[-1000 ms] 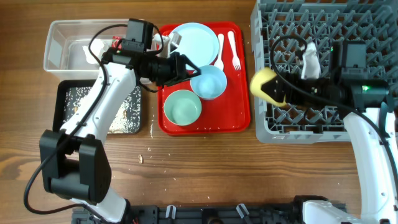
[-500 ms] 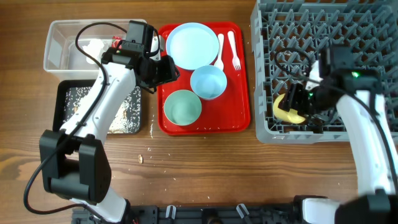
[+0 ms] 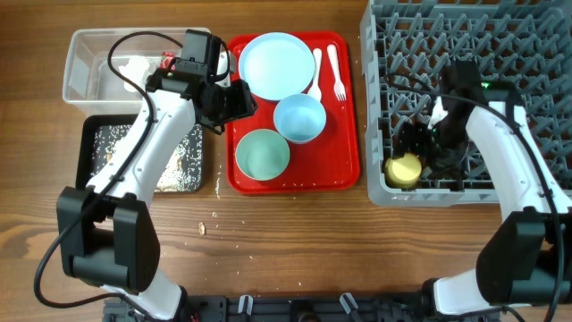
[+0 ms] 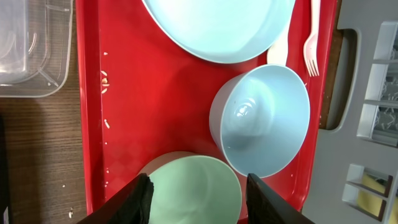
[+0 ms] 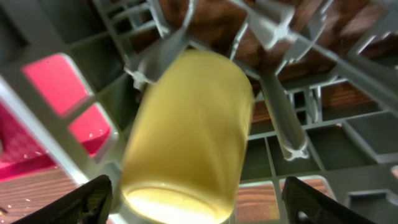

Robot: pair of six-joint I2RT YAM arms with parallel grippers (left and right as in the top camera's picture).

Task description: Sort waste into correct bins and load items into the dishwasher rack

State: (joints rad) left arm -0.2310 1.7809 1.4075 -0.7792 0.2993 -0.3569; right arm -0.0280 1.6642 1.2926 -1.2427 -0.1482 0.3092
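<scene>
Within rack (image 3: pixel 465 190) near-left corner | yellow cup (image 5: pixel 186 137) lies between tips of right pincer (image 5: pixel 196 196); pincer released

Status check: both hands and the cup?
Left hand open, over green bowl on red tray. Right hand open, either side of yellow cup. Cup in rack, tray-side corner. Pegs crowd it; nothing else in the way.

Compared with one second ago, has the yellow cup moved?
Yes. The yellow cup moved along the left wall of the dishwasher rack toward its near corner.
</scene>
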